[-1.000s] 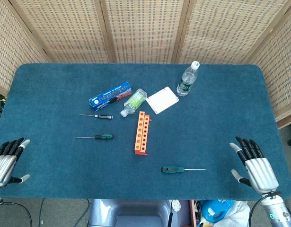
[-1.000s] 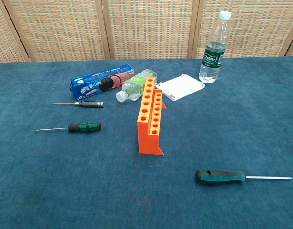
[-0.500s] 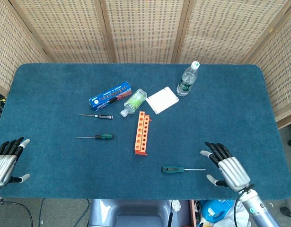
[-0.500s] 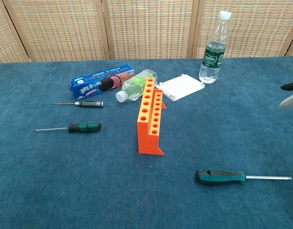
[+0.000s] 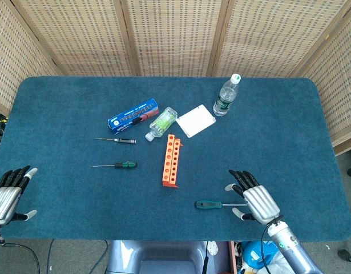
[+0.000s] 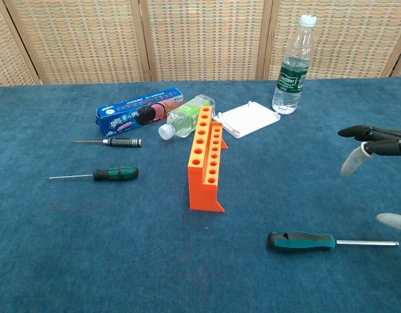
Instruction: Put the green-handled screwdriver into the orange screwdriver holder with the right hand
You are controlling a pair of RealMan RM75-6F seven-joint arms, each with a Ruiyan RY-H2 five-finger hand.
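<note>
Approach step. Right hand (image 5: 254, 201) open, fingers spread, empty, above shaft tip of green-handled screwdriver (image 5: 209, 204) lying nr table's front edge. Orange screwdriver holder (image 5: 170, 160) mid-table. Next: lower over handle, close grip.

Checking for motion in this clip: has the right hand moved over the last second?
Yes. In the head view the right hand has moved left from the table's right edge toward the orange holder, and is now by the shaft tip of the green-handled screwdriver.
</note>
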